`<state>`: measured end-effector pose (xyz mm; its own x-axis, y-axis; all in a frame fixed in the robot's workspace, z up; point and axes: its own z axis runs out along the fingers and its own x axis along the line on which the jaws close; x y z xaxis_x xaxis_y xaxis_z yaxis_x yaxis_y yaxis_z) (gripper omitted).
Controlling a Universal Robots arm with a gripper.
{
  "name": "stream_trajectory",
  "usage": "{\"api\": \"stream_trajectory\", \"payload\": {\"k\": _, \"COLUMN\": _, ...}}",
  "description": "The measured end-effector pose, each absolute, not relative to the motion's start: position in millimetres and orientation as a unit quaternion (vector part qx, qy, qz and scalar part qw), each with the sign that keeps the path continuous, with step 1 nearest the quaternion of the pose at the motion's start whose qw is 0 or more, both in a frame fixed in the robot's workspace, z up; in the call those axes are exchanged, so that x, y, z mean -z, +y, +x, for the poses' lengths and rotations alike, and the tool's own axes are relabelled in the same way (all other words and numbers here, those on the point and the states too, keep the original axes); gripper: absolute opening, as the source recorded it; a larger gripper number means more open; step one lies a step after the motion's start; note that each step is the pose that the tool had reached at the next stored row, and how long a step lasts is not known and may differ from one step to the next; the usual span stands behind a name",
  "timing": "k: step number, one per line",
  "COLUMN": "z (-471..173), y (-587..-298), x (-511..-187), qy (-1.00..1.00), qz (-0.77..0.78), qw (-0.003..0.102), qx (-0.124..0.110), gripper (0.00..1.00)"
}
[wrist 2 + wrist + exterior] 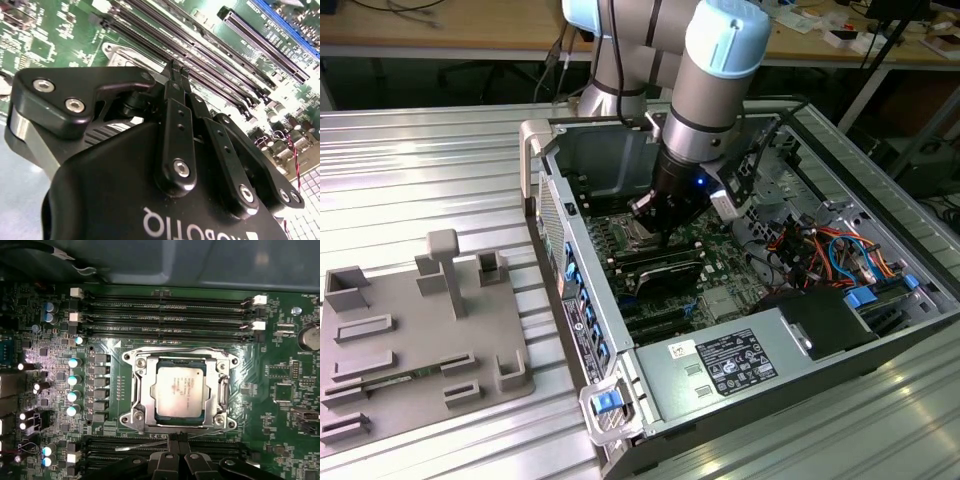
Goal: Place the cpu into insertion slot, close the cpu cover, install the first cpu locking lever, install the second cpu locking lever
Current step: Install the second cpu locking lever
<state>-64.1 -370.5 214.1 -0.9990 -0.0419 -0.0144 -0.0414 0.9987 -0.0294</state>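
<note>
While the arm reaches down into the open computer case (pixel 740 330) on the ribbed metal desk (pixel 420 170), the claw (pixel 655 222) hangs just above the motherboard (pixel 45 340). In the first wrist view the cpu (pixel 180 390) sits flat in the insertion slot (pixel 181 388), silver-grey top up, framed by the cpu cover (pixel 142 390), which lies down around it. A thin locking lever (pixel 140 448) lies just beyond the socket's 6 o'clock edge, over the memory slots (pixel 165 312) on that side. Claw fingertips (pixel 178 442) are pressed together with nothing visible between them, right at the socket's 6 o'clock edge; second wrist view shows the same shut fingers (pixel 177 82) over the memory slots. Grey fixture tray (pixel 415 330) sits on the desk, well apart from the case, at the exterior view's left.
</note>
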Motion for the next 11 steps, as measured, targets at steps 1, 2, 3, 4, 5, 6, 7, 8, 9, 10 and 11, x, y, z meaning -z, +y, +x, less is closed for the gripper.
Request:
{"api": "stream_trajectory", "payload": {"k": 1, "z": -65.3, "y": -370.4, "x": -212.7, "qy": 1.0, "qz": -0.021, "qw": 0.008, "qx": 0.015, "gripper": 0.11}}
{"api": "stream_trajectory", "payload": {"k": 2, "z": -66.4, "y": -370.4, "x": -211.7, "qy": 1.0, "qz": -0.021, "qw": 0.008, "qx": 0.015, "gripper": 0.11}}
{"api": "stream_trajectory", "payload": {"k": 3, "z": -67.3, "y": -370.5, "x": -211.0, "qy": 1.0, "qz": -0.021, "qw": 0.007, "qx": 0.015, "gripper": 0.11}}
{"api": "stream_trajectory", "payload": {"k": 4, "z": -68.4, "y": -370.4, "x": -210.8, "qy": 1.0, "qz": -0.021, "qw": 0.007, "qx": 0.015, "gripper": 0.11}}
{"api": "stream_trajectory", "payload": {"k": 5, "z": -68.8, "y": -370.4, "x": -210.8, "qy": 1.0, "qz": -0.021, "qw": 0.007, "qx": 0.015, "gripper": 0.11}}
{"api": "stream_trajectory", "payload": {"k": 6, "z": -69.4, "y": -370.3, "x": -210.7, "qy": 1.0, "qz": -0.021, "qw": 0.007, "qx": 0.015, "gripper": 0.11}}
{"api": "stream_trajectory", "payload": {"k": 7, "z": -70.0, "y": -370.2, "x": -210.7, "qy": 1.0, "qz": -0.021, "qw": 0.008, "qx": 0.014, "gripper": 0.11}}
{"api": "stream_trajectory", "payload": {"k": 8, "z": -70.8, "y": -370.1, "x": -210.7, "qy": 1.0, "qz": -0.021, "qw": 0.008, "qx": 0.015, "gripper": 0.11}}
{"api": "stream_trajectory", "payload": {"k": 9, "z": -72.3, "y": -369.9, "x": -210.7, "qy": 1.0, "qz": -0.021, "qw": 0.007, "qx": 0.015, "gripper": 0.11}}
{"api": "stream_trajectory", "payload": {"k": 10, "z": -73.8, "y": -369.8, "x": -210.7, "qy": 1.0, "qz": -0.021, "qw": 0.007, "qx": 0.014, "gripper": 0.11}}
{"api": "stream_trajectory", "payload": {"k": 11, "z": -75.1, "y": -369.6, "x": -210.7, "qy": 1.0, "qz": -0.021, "qw": 0.007, "qx": 0.015, "gripper": 0.11}}
